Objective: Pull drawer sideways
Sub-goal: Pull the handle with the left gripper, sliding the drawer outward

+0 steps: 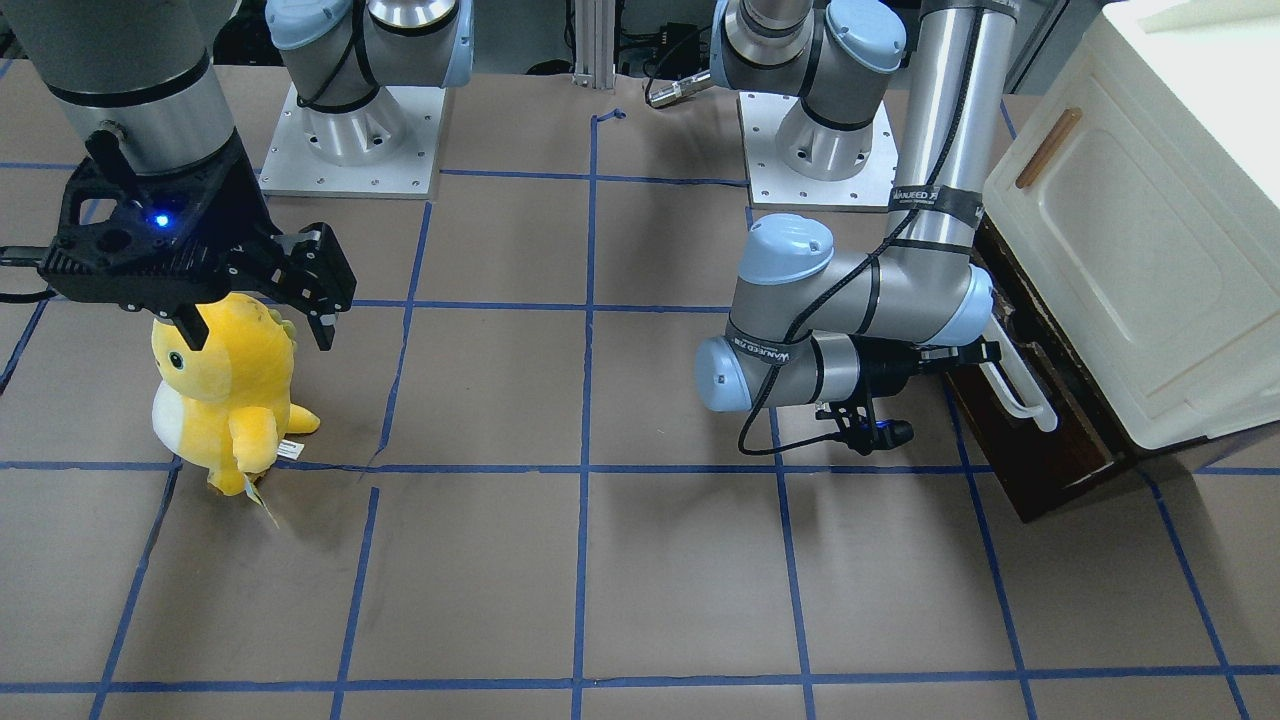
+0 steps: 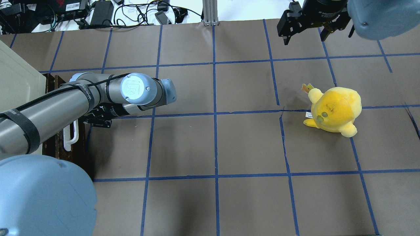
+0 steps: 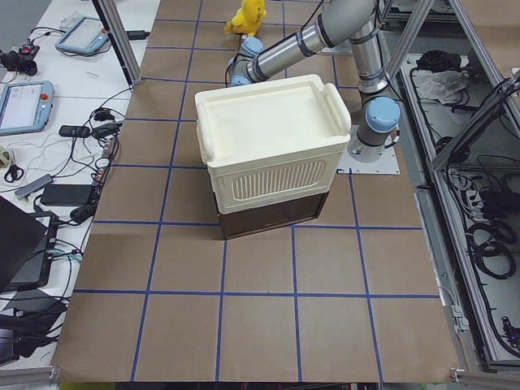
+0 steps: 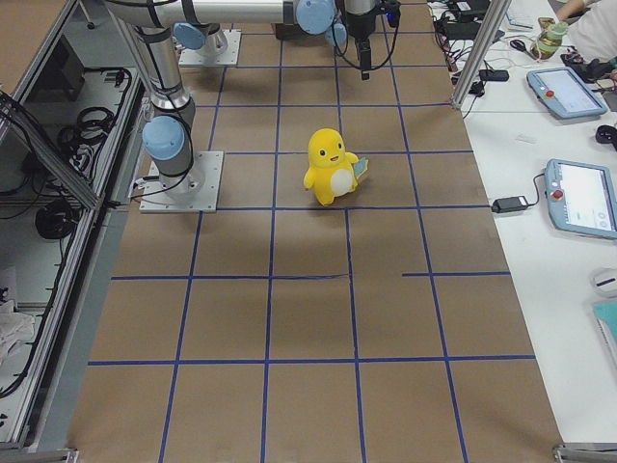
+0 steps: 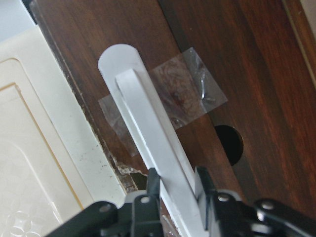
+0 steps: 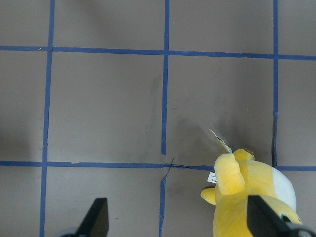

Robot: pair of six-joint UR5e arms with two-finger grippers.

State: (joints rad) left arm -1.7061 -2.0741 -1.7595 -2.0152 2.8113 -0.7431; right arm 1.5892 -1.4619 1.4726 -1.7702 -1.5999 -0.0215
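Note:
The dark brown drawer [image 1: 1045,455] sits under the cream-white cabinet [image 1: 1130,230] at the table's end on my left side. Its front stands a little out from the cabinet. A long white bar handle [image 1: 1022,388] runs along the front. My left gripper [image 1: 985,352] reaches in sideways and is shut on this handle. In the left wrist view the fingers [image 5: 153,182] sit on either side of the white bar [image 5: 148,123], against the brown drawer front [image 5: 247,74]. My right gripper [image 1: 260,320] is open and empty, hanging above a yellow plush toy [image 1: 235,390].
The plush toy [image 2: 334,111] stands on the brown paper with blue tape grid, also in the right wrist view [image 6: 247,197]. The cabinet door has a small wooden handle [image 1: 1047,148]. Cables and devices lie beyond the table's far edge [image 2: 108,13].

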